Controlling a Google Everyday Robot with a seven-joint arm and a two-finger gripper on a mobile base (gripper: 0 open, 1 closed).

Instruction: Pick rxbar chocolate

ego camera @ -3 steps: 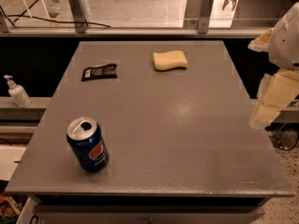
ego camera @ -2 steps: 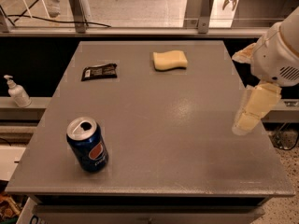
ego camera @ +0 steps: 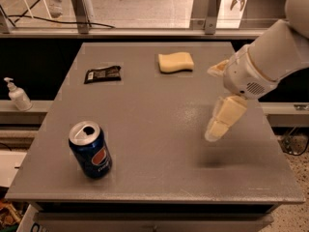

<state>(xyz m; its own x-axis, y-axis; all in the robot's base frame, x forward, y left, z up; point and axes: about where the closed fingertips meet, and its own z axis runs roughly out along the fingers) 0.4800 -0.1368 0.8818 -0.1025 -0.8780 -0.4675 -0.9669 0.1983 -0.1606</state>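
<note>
If you scan from the left, first thing is a small white pump bottle [ego camera: 17,95] standing on a ledge off the side of the grey table [ego camera: 145,110], not on the tabletop itself. Next, near the table's front-left corner, a blue soda can [ego camera: 90,150] stands upright w/ its top opened and a red-white-blue logo facing front.

Further back and a bit to the right of the can is the rxbar chocolate [ego camera: 102,74]. Black glossy wrapper, pale lettering I can't read, lying flat w/ its long side running roughly left-right. It sits in the back-left part of the table, well apart from the can and from everything else.

Then the yellow sponge [ego camera: 175,62], flat, near the back edge around the middle, apart from the bar.

My gripper [ego camera: 211,103] is over the right half of the table, hanging above the surface w/ a dark shadow [ego camera: 215,159] on the tabletop below it. The two cream fingers are spread apart and empty: the lower finger [ego camera: 224,120] points down toward the front-left, the other pokes out higher up toward the back. It's well apart from the rxbar; the sponge is nearer to it. My white arm [ego camera: 270,57] comes in from the upper right corner.
</note>
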